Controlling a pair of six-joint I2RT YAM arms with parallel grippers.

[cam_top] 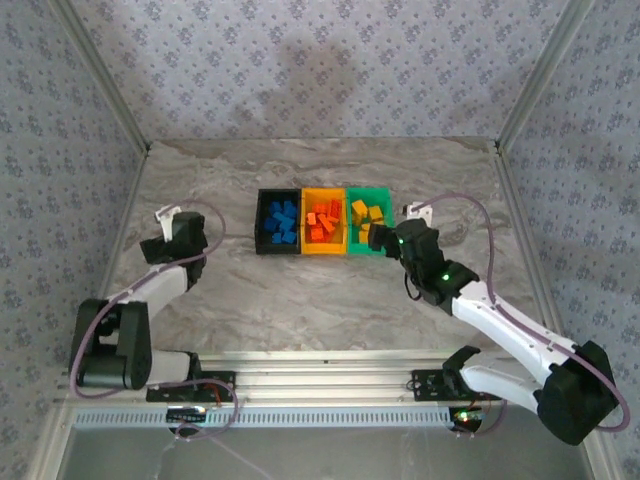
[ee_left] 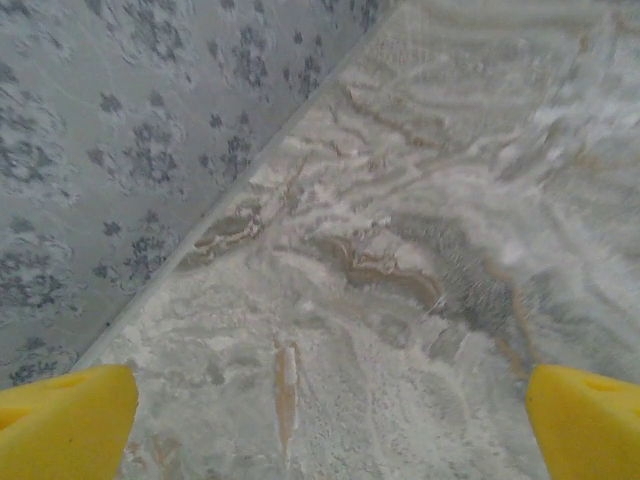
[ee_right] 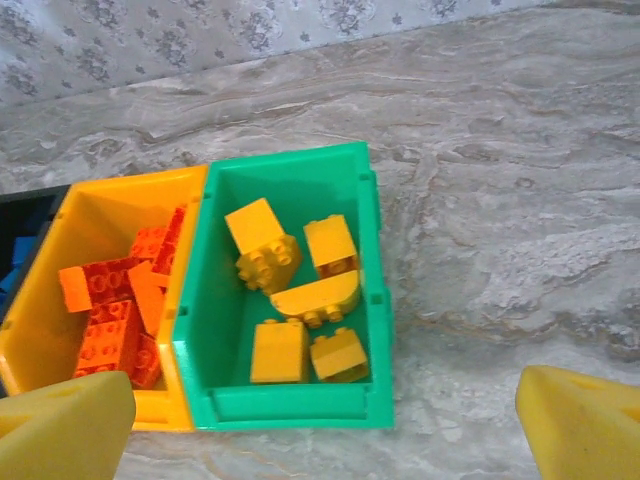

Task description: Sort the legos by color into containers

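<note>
Open marbled grey desk [cam_top: 300, 300] at 3, 6, 9 o'clock; joined black, orange, green plastic bins [cam_top: 322, 249] blocking 12.

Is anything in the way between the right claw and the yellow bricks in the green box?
No, nothing visible. The right gripper hangs open by the green bin, and the yellow legos lie uncovered inside.

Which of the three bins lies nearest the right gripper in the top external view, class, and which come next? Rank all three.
1. Green bin: right end of the row, just beside the right gripper.
2. Orange bin: middle of the row.
3. Black bin: left end, farthest away.
</note>
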